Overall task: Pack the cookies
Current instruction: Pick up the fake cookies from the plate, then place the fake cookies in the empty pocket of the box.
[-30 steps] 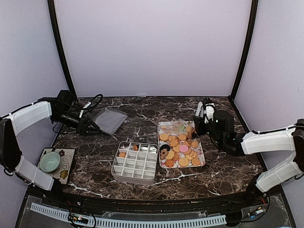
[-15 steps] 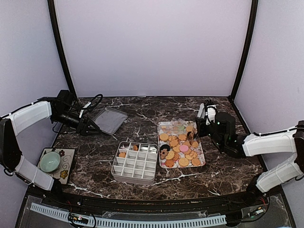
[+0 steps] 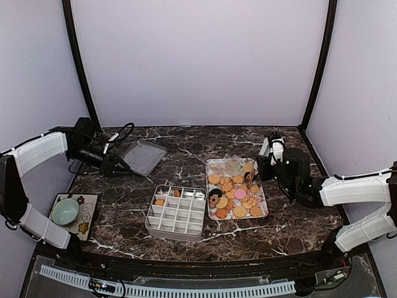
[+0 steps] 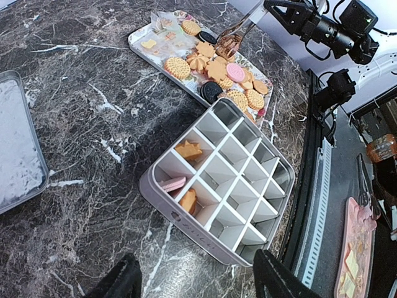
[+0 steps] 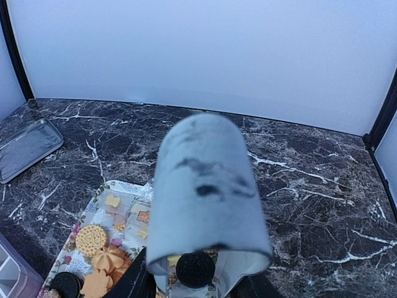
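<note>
The cookies [image 3: 234, 191] lie heaped on a flower-patterned tray [image 3: 211, 164], seen again as cookies [image 4: 214, 68] in the left wrist view. My right gripper [image 3: 263, 162] is shut on metal tongs [image 3: 252, 175], whose tips hang over the tray's far right part. In the right wrist view the tongs' bend [image 5: 208, 192] fills the middle above my right gripper [image 5: 195, 290], and a black round cookie [image 5: 195, 268] shows between their arms; whether it is pinched I cannot tell. The divided box [image 3: 177, 212] holds an orange cookie [image 4: 188, 149], a pink one [image 4: 172, 184] and a brown one [image 4: 188, 200]. My left gripper [image 3: 116, 166] is open and empty.
A grey metal lid [image 3: 144, 156] lies at the back left beside my left gripper. A green bowl [image 3: 65, 211] sits on a flowered mat at the near left. Black frame posts and pale walls close in the back and sides.
My right arm has shifted slightly to the right, and the tongs' tips have come a little nearer over the tray. The left arm has not moved.
</note>
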Tool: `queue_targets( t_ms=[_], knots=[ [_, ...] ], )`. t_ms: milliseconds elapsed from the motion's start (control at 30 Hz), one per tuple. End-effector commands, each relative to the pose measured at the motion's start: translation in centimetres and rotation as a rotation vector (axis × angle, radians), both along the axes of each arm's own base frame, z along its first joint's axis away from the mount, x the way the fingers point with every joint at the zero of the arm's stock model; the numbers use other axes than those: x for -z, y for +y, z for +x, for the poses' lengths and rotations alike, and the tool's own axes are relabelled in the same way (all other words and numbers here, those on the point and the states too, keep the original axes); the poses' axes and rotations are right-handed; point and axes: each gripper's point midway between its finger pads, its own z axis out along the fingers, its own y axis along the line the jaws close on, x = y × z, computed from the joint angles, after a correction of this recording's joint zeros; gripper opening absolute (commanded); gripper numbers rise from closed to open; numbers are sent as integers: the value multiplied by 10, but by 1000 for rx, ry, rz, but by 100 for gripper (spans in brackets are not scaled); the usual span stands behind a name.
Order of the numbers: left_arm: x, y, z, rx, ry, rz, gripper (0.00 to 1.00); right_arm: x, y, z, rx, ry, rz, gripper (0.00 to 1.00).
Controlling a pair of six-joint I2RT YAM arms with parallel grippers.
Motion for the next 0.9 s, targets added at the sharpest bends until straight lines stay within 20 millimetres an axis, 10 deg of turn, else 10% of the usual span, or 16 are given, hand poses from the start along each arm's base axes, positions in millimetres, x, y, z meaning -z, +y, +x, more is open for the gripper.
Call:
queue_targets(
  t_ms=[0, 467, 867],
  knots=[
    [-13, -1, 0, 0, 0, -29, 63, -3, 6, 4, -10, 1, -19, 37],
    [-6, -1, 3, -4, 12, -23, 63, -95, 26, -17, -59, -153, 23, 22],
    [-1, 2, 4, -20, 20, -3, 63, -148, 185, -73, -402, -223, 181, 21]
  ],
)
